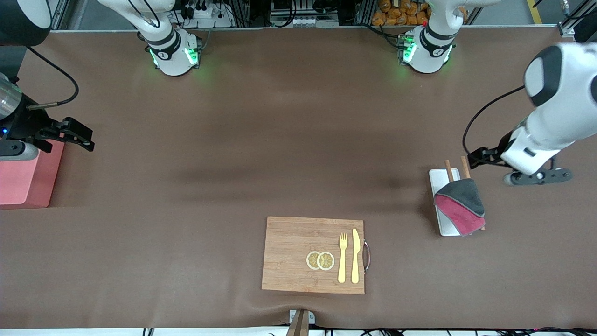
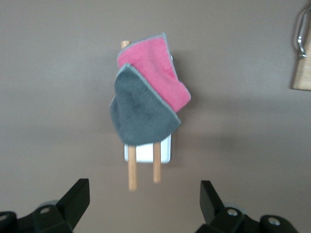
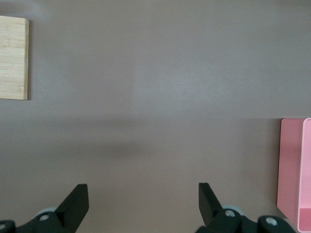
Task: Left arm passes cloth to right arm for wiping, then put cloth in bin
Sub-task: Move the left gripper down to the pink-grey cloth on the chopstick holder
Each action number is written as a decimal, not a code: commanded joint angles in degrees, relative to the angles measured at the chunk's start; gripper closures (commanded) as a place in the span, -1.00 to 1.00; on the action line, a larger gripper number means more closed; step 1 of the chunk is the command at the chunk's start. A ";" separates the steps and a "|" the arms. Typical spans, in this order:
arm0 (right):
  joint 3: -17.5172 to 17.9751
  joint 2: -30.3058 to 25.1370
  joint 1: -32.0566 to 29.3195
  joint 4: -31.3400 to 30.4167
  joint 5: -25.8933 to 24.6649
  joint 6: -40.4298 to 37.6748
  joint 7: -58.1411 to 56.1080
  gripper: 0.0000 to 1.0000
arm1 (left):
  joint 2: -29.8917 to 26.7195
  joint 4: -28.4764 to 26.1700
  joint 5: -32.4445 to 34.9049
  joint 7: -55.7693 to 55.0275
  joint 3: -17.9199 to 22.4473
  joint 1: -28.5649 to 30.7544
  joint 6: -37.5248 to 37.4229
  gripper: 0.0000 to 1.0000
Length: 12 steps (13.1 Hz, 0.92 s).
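The cloth point(image 1: 459, 205), dark grey on one face and crimson-pink on the other, lies folded on a flat white tray point(image 1: 442, 228) and across two wooden chopsticks point(image 1: 448, 168). It also shows in the left wrist view point(image 2: 146, 97). My left gripper point(image 1: 480, 156) point(image 2: 145, 194) is open and empty, over the table by the chopsticks' free ends, apart from the cloth. My right gripper point(image 1: 79, 135) point(image 3: 143, 196) is open and empty, over the table beside the salmon-pink bin point(image 1: 23, 182) point(image 3: 291, 170) at the right arm's end.
A wooden board point(image 1: 289, 254) lies near the front camera, mid-table. It carries two lemon slices point(image 1: 320, 260), a yellow fork point(image 1: 343, 256) and a yellow knife point(image 1: 355, 254). Its edge shows in both wrist views point(image 2: 303, 73) point(image 3: 13, 58).
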 commanded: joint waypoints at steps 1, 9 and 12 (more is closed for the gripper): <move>0.39 0.45 -0.75 0.55 0.34 -0.24 -0.19 -1.00 | 1.42 -3.86 0.39 0.30 0.10 0.91 7.88 -1.00; 0.39 1.16 -0.75 0.46 0.25 -0.68 -0.19 -1.00 | 8.28 -3.86 0.39 -0.58 0.10 4.26 16.33 -0.67; 0.39 1.33 -0.75 0.46 0.25 -0.68 -0.19 -1.00 | 9.07 -3.78 0.31 -0.75 0.02 4.17 16.96 -0.60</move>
